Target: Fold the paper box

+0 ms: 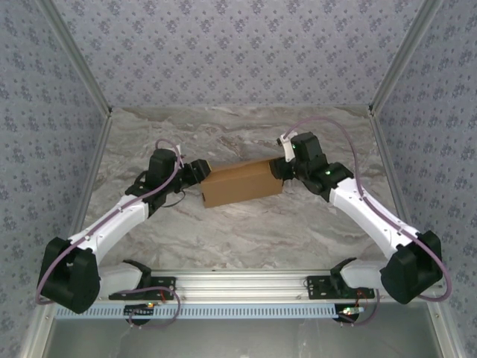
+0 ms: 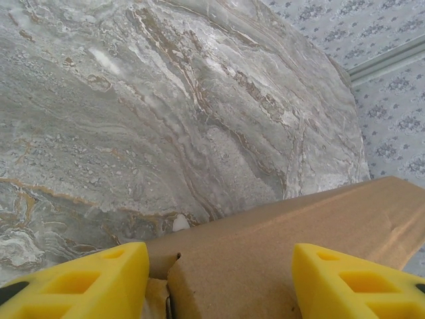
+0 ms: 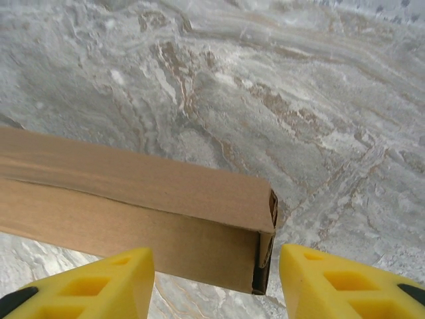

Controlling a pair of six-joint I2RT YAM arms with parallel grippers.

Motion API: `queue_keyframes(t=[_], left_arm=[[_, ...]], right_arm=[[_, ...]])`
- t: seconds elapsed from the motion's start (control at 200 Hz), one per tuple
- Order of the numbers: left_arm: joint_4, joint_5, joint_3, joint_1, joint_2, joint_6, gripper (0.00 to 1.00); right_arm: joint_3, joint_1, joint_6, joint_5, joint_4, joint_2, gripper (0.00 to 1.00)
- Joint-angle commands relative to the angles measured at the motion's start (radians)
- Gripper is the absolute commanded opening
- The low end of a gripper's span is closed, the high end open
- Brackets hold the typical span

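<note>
The paper box (image 1: pixel 242 184) is a closed tan-brown cardboard block lying mid-table, between my two arms. My left gripper (image 1: pixel 197 175) is at its left end. In the left wrist view the box (image 2: pixel 265 246) fills the gap between the yellow fingers of that gripper (image 2: pixel 219 266), which stand open over it. My right gripper (image 1: pixel 284 170) is at the right end. In the right wrist view its jaws (image 3: pixel 216 256) stand open around the box's end (image 3: pixel 133 193), with a small gap showing beside the right finger (image 3: pixel 332 279).
The marble table (image 1: pixel 246 134) is bounded by patterned walls (image 1: pixel 238 45) at the back and both sides. An aluminium rail (image 1: pixel 246 283) carrying the arm bases runs along the near edge.
</note>
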Motion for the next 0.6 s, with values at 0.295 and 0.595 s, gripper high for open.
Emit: queue_keyframes(t=[0.295,0.595], left_arm=[[-0.127,-0.017,-0.023,-0.023,0.038,0.024,0.58],[-0.127,-0.020,-0.026,-0.025,0.032,0.025,0.59]], right_arm=[[0.186,-0.112,0.053,-0.136,-0.073,0.117,0.57],[0.184,-0.166,0.082,-0.192,-0.112,0.207,0.55]])
